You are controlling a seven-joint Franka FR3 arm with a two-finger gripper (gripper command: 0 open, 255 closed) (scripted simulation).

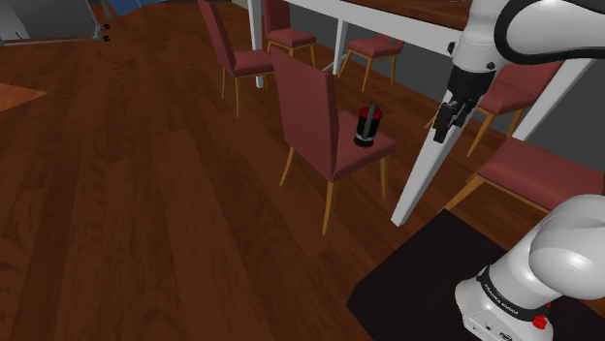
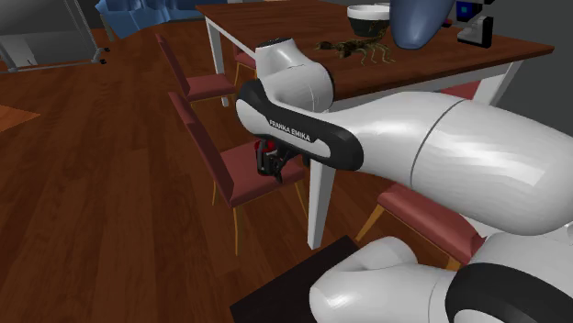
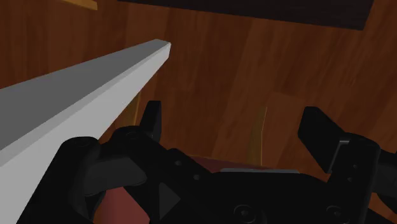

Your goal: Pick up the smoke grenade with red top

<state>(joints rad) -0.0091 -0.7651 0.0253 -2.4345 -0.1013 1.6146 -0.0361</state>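
Observation:
The smoke grenade (image 1: 366,128) is a black cylinder with a red band near its top. It stands upright on the red seat of a wooden-legged chair (image 1: 341,160), just in front of the chair's backrest. My black gripper (image 1: 444,124) hangs to the shoulder view's right of the grenade, a little higher and apart from it, close to the white table leg (image 1: 425,170). In the wrist view my gripper (image 3: 235,127) is open; the fingers (image 3: 151,118) stand wide apart with nothing between them, and the white leg (image 3: 83,95) runs alongside. In the second exterior view the gripper (image 2: 268,163) hovers over the chair seat (image 2: 241,188).
More red chairs (image 1: 240,60) stand around the white-legged, brown-topped table (image 2: 303,32), which carries a bowl (image 2: 367,18), a blue-grey vase (image 2: 418,20) and a dark insect figure (image 2: 353,48). A black mat (image 1: 417,286) lies under my stand. Open wooden floor (image 1: 126,194) spreads toward the shoulder view's left.

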